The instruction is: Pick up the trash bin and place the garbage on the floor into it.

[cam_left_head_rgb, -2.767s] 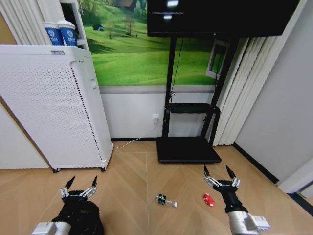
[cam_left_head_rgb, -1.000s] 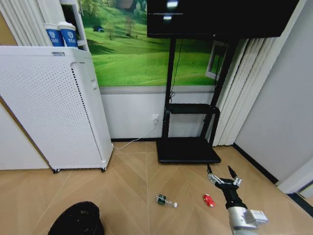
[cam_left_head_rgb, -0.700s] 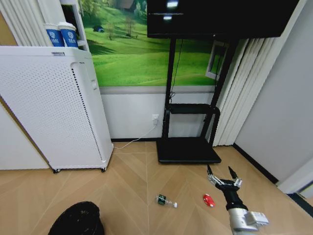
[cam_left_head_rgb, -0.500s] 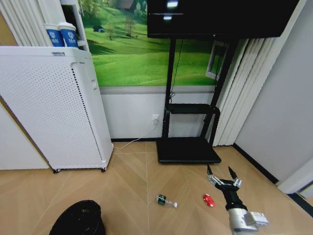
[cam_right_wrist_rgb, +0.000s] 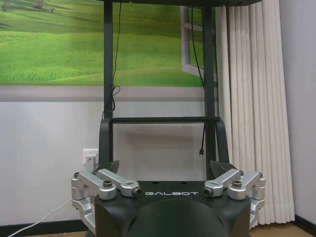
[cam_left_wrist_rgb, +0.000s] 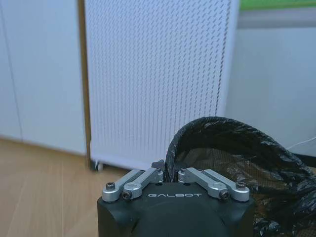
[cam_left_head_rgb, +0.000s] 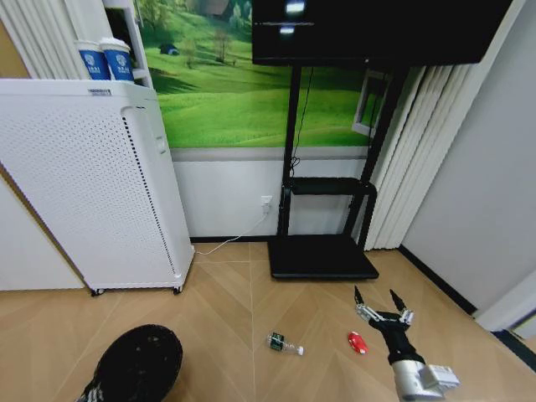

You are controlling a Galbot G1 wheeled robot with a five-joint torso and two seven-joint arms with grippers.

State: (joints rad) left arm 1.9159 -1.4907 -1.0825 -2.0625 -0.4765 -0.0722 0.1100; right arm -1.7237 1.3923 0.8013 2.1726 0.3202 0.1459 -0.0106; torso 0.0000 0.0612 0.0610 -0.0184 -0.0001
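Note:
The trash bin [cam_left_head_rgb: 138, 366], black mesh with a black bag liner, hangs tilted at the lower left above the floor [cam_left_head_rgb: 226, 301], its mouth turned up toward the head camera. In the left wrist view my left gripper [cam_left_wrist_rgb: 170, 171] is shut on the trash bin's [cam_left_wrist_rgb: 237, 165] rim. The garbage lies on the floor: a clear bottle with a green label [cam_left_head_rgb: 283, 342] and, to its right, a small red piece [cam_left_head_rgb: 358, 342]. My right gripper [cam_left_head_rgb: 381, 304] hovers open just right of and above the red piece. In the right wrist view, the right gripper [cam_right_wrist_rgb: 165, 167] has nothing between its fingers.
A tall white perforated appliance [cam_left_head_rgb: 92, 176] on castors stands at the left with two paper cups [cam_left_head_rgb: 105, 59] behind its top; it shows close behind the bin [cam_left_wrist_rgb: 153, 74]. A black TV stand [cam_left_head_rgb: 322, 251] is at the back, and a white cord [cam_left_head_rgb: 222, 244] runs along the wall.
The left gripper, open above the bin 2.8 s ago, dropped out of the head view. The bin has since risen and tipped its mouth upward. The right gripper has hardly moved.

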